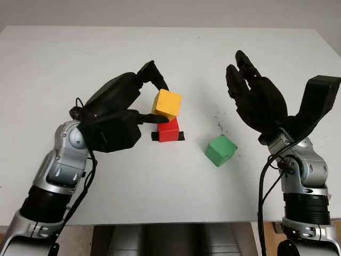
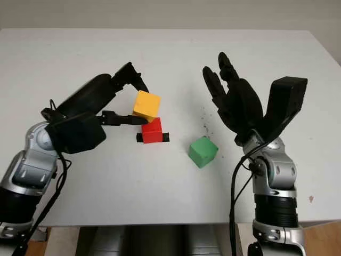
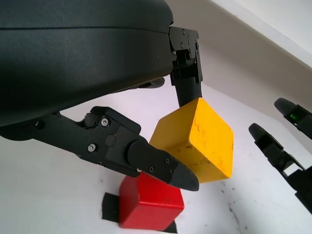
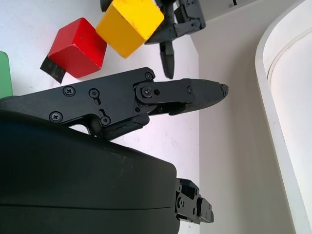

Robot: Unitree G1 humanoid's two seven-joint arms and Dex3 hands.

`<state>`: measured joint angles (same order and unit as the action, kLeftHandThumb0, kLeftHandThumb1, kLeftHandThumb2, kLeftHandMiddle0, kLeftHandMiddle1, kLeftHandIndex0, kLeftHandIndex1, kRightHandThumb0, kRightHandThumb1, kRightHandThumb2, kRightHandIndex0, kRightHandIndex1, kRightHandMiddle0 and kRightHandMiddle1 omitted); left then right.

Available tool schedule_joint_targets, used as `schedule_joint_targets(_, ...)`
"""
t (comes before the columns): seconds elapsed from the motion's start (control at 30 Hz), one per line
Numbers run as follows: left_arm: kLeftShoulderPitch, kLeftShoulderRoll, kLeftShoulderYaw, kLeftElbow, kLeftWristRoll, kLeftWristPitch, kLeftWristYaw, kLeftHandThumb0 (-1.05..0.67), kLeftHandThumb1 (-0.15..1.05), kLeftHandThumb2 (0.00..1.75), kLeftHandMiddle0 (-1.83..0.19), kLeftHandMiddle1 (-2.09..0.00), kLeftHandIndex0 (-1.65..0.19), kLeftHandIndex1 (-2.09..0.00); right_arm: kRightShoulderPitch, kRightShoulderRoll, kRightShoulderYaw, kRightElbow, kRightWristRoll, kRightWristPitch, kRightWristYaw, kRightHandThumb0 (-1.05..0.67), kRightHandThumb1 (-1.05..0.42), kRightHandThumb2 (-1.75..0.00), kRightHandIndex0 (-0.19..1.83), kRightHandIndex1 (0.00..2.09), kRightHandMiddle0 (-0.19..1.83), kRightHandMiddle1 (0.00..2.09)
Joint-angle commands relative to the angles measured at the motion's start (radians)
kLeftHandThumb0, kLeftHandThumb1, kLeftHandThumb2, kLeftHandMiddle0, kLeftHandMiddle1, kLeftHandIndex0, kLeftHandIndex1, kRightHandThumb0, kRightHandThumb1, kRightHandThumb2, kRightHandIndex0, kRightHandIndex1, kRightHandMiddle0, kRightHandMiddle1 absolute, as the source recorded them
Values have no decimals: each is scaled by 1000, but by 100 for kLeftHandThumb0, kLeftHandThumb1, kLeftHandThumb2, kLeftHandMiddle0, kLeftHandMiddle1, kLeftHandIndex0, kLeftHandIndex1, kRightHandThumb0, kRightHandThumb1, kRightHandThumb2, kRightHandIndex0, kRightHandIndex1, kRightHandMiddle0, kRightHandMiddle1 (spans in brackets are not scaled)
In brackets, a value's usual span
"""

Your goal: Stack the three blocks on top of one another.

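White tabletop [image 1: 64, 58] pretty much everywhere you look, plain wall behind it. Left hand [image 1: 120, 114] has its fingers clamped on the yellow block [image 1: 167, 103], pinching it on opposite faces, and it's hanging tilted right over the red block [image 1: 168, 129]. From the left wrist camera there looks to be a sliver of gap, though I honestly can't tell if a corner is touching. Red one sits on a patch of black tape [image 1: 181, 136] about mid-table. Green block [image 1: 220, 150] is alone on the table to the right and a bit nearer, well apart from the other two. Right hand [image 1: 254, 96] is up in the air beyond it, open, holding nothing.

My guess is these are light, rigid painted cubes, probably a bit slick on the faces. Grabbing flat opposite sides seems the way to go, and yellow likely needs levelling before it's let go or it'll slide off.
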<state>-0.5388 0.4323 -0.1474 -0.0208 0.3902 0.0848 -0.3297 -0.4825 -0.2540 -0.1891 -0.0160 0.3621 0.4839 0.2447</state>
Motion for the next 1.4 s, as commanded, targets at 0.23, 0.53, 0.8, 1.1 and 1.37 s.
schedule_joint_targets(0.23,-1,-125,35,67,-113,107,52,-41,105,9,-12,-3,-15,-189,18,8,-5,-46,9,9,-16,-62,-105,-30,-19,0,-19,0)
schedule_joint_targets(0.53,5,-163,78,68,-210,223,68,-44,105,8,-14,-5,-30,-180,18,8,-2,-50,5,18,-26,-60,-105,-31,-19,0,-19,0)
schedule_joint_targets(0.8,13,-154,78,32,-227,278,68,-45,105,7,-15,-6,-34,-176,16,0,-1,-44,1,11,-17,-60,-105,-32,-19,0,-19,0)
schedule_joint_targets(1.1,48,-136,62,-39,-214,316,70,-43,105,6,-15,-6,-31,-172,9,6,-6,-44,11,23,-20,-58,-105,-33,-19,0,-19,0)
schedule_joint_targets(1.37,65,-141,56,-38,-195,301,92,-40,104,5,-16,-6,-29,-174,5,0,-3,-34,2,10,-2,-60,-105,-34,-19,0,-19,0)
